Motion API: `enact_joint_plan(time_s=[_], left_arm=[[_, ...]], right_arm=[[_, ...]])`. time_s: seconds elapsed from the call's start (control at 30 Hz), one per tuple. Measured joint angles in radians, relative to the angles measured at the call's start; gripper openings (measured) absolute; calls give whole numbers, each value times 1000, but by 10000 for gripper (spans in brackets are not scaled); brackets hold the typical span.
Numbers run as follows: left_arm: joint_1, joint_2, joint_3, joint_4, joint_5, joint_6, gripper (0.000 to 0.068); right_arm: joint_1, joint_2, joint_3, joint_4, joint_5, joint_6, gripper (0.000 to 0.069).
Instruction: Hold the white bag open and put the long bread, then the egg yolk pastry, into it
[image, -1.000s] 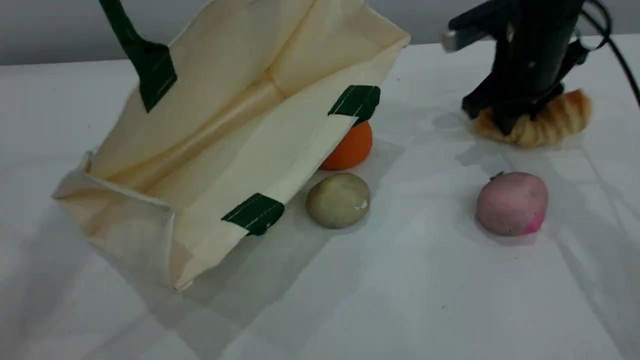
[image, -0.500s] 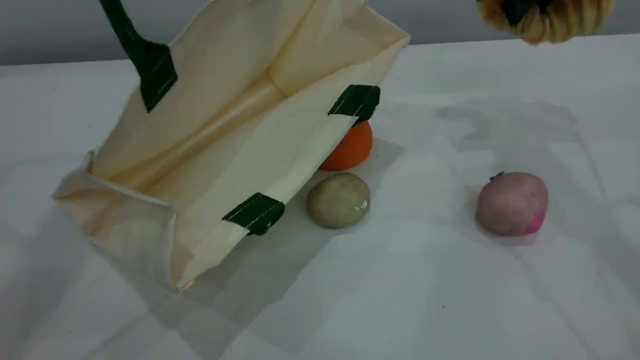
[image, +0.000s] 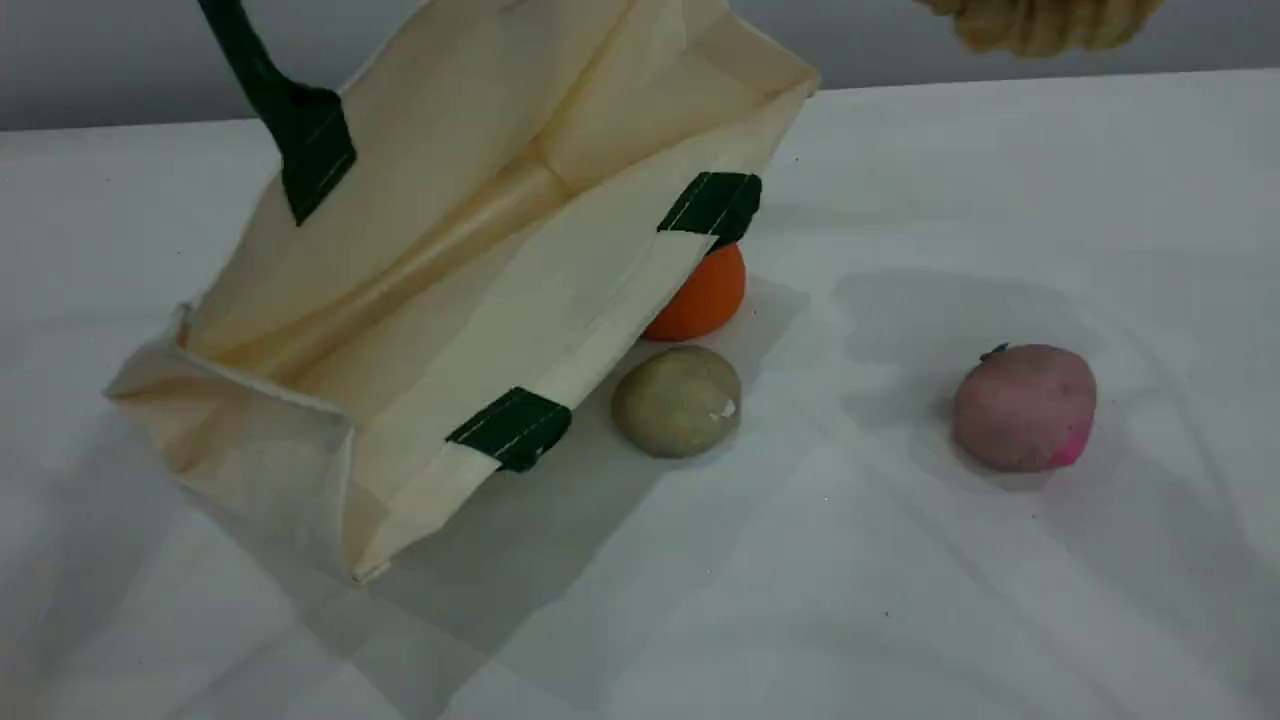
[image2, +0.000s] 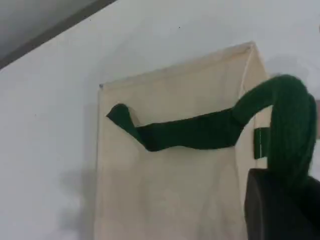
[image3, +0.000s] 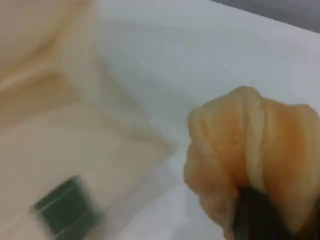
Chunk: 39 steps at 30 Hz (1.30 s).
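Observation:
The white bag (image: 470, 260) lies tilted on the table with its mouth gaping upward. Its dark green handle (image: 270, 95) runs up past the top edge. In the left wrist view that handle (image2: 200, 132) loops into my left gripper (image2: 282, 200), which is shut on it above the bag (image2: 170, 190). The long bread (image: 1040, 22) hangs at the scene's top right edge, clear of the table. My right gripper (image3: 262, 217) is shut on the long bread (image3: 250, 145), with the bag (image3: 55, 125) blurred below and to its left. The egg yolk pastry (image: 678, 400) rests beside the bag's lower rim.
An orange fruit (image: 705, 292) sits half under the bag's rim, just behind the pastry. A pink lump (image: 1025, 405) lies to the right on the white table (image: 900, 600). A green tab (image: 512, 426) marks the bag's near rim.
My right gripper has lifted the long bread off the table at the back right, up to the scene's top edge and slightly left. The bag and other foods have stayed put.

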Motion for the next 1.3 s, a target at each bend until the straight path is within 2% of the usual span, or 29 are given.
enact_joint_plan(time_s=[0.13, 0.27, 0.43, 0.67, 0.77, 0.97, 1.3], left_arm=[[0, 0, 0, 0, 0, 3, 81], [0, 0, 0, 0, 0, 8, 81], [0, 0, 0, 0, 0, 26, 81], [0, 0, 0, -7, 0, 110, 81], [0, -1, 0, -16, 0, 124, 81], [-34, -16, 0, -30, 1, 178, 81], [-42, -24, 0, -33, 1, 155, 81]], right_arm=[[84, -66, 98, 0, -64, 10, 146], [169, -73, 146, 0, -89, 25, 139], [285, -73, 158, 0, -141, 48, 129], [419, -71, 158, 0, -194, 50, 128], [432, -65, 158, 0, -220, 50, 126], [432, -64, 158, -7, -266, 44, 125], [432, 54, 156, -12, -421, 9, 123]])
